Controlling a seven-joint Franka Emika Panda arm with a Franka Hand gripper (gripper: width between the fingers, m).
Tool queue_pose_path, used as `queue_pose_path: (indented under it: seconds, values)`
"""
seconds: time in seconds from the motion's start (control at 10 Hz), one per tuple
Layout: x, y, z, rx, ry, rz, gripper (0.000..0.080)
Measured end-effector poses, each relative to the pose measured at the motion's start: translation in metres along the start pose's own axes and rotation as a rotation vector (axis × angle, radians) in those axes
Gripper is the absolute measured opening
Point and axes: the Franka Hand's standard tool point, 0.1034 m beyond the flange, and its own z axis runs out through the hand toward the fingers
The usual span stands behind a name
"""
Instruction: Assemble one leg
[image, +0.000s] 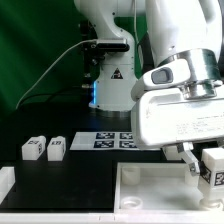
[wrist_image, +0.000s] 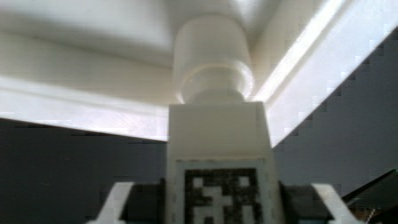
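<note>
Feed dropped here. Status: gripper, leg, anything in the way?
Gripper shut on the leg. Leg at the white panel's corner, exterior view's right; seating not visible. Two loose legs well aside, nothing blocking.

The tool (wrist_image: 217, 204) grips a tagged leg (wrist_image: 217, 130) whose round end faces the white panel (wrist_image: 71, 80)

Leg (wrist_image: 217, 135) white, black-white tag (wrist_image: 222, 196); panel (image: 150, 196) white.

Warning triangle (image: 117, 73) on arm base (image: 108, 88); small txt on gripper.
</note>
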Motion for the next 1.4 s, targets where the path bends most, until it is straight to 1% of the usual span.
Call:
queue_pose_path:
  seconds: [0.2, 0.3, 0.4, 0.7, 0.8, 0.9, 1.0, 1.1, 1.2, 1.4]
  values:
    - [-0.0062, -0.0004, 0.0042, 0.002, -0.010, 0.002, 0.0290]
    - [-0.0039, -0.0002, 0.0062, -0.007, 0.030, 0.003, 0.0290]
    - [-0.0023, -0.0003, 0.0074, -0.011, 0.048, 0.004, 0.0290]
    - [-0.0034, -0.0006, 0.0083, -0.004, 0.023, 0.004, 0.0290]
    - [-0.0052, -0.0011, 0.0092, -0.001, 0.015, 0.004, 0.0400]
    - [-0.0053, -0.0011, 0.0093, -0.001, 0.015, 0.004, 0.0536]
    - [-0.0056, -0.0012, 0.0094, -0.001, 0.014, 0.004, 0.0536]
    - [-0.0059, -0.0012, 0.0096, -0.001, 0.014, 0.004, 0.0626]
    - [-0.0061, -0.0013, 0.0097, -0.001, 0.013, 0.004, 0.0642]
    - [-0.0064, -0.0013, 0.0098, -0.001, 0.013, 0.004, 0.0648]
